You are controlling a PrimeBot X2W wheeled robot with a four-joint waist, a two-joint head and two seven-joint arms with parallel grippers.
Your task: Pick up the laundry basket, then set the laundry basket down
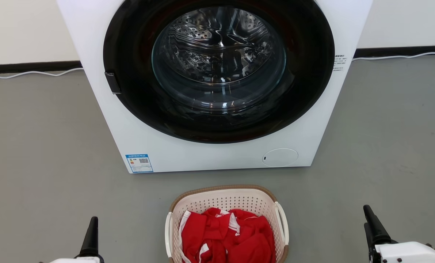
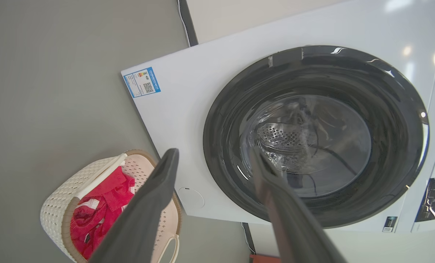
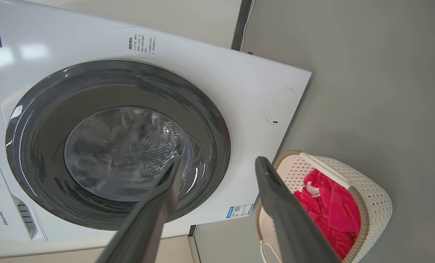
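Laundry basket (image 1: 224, 199), before the washer (image 1: 202, 157), looks light and stiff: side handles (image 1: 283, 223) suit left hand (image 2: 213, 153) and right hand (image 3: 219, 160), both spread.

You are looking at a cream-white perforated laundry basket (image 1: 224, 200) with brown woven-look rim (image 1: 221, 187), red cloth (image 1: 239, 241) with white stripes, a white washer (image 1: 148, 149) with black door ring (image 1: 129, 91), and a grey floor (image 1: 38, 164)
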